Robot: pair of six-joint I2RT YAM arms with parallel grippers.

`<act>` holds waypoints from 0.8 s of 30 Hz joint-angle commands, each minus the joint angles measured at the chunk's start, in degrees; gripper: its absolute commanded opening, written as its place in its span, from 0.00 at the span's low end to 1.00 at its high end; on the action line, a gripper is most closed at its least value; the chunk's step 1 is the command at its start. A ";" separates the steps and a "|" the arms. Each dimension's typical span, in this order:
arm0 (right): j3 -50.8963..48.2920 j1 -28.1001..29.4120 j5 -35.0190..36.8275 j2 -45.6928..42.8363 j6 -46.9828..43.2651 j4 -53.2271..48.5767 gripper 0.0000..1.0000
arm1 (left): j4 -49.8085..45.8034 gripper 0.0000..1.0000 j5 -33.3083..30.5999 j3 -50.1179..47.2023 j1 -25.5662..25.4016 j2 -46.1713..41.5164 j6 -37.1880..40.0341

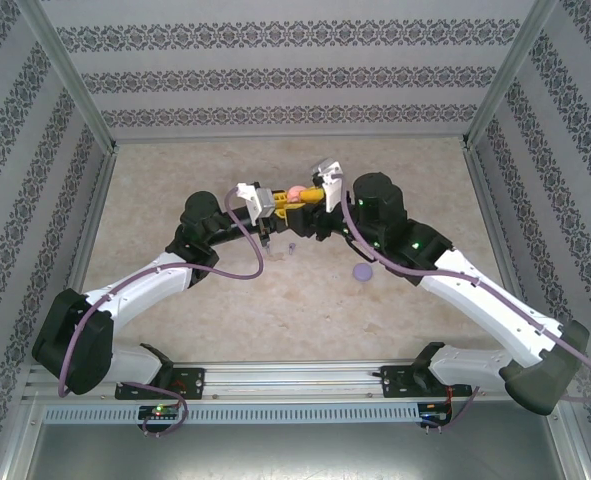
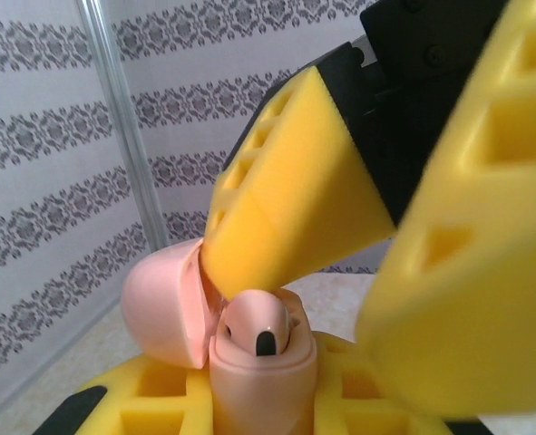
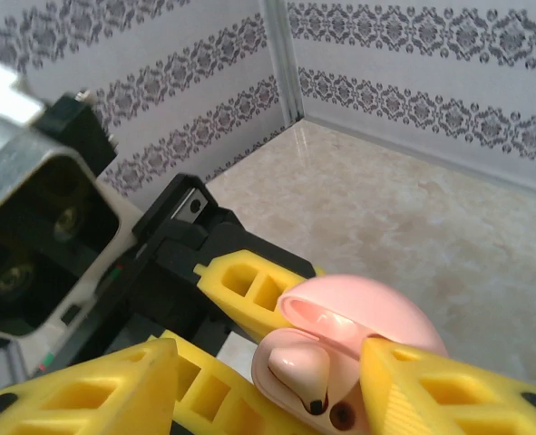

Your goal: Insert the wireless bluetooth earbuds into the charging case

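Observation:
A pale pink charging case (image 2: 263, 372) stands upright with my left gripper (image 2: 260, 403) shut on its base. Its lid (image 2: 159, 308) hangs open to the left. One pale pink earbud (image 2: 260, 324) sits in a socket of the case; the right wrist view shows this earbud (image 3: 300, 370) beside an empty socket (image 3: 343, 416). My right gripper (image 3: 268, 362) stands open, one yellow finger on each side of the case (image 3: 358, 317), gripping nothing. In the top view both grippers meet mid-table, left gripper (image 1: 273, 201) and right gripper (image 1: 311, 197) around the case (image 1: 293, 194).
A round purple disc (image 1: 362, 271) lies on the beige table (image 1: 175, 180) just in front of the right arm. A tiny purple piece (image 1: 291, 247) lies below the grippers. Patterned walls and metal posts enclose the table on three sides.

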 commanded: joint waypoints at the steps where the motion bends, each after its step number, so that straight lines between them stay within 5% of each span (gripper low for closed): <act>1: 4.29 -2.15 -1.64 -2.03 5.98 -1.09 0.65 | 6.37 0.00 -1.93 -0.75 -0.85 -0.74 0.37; 13: 3.55 -14.02 2.86 -4.26 19.58 -7.93 0.70 | 13.47 0.00 -9.74 -5.39 1.54 -0.13 -0.81; 24: 9.67 -15.35 4.75 23.73 23.62 -17.46 0.61 | 16.75 0.00 -17.38 -10.43 3.93 -4.43 -1.70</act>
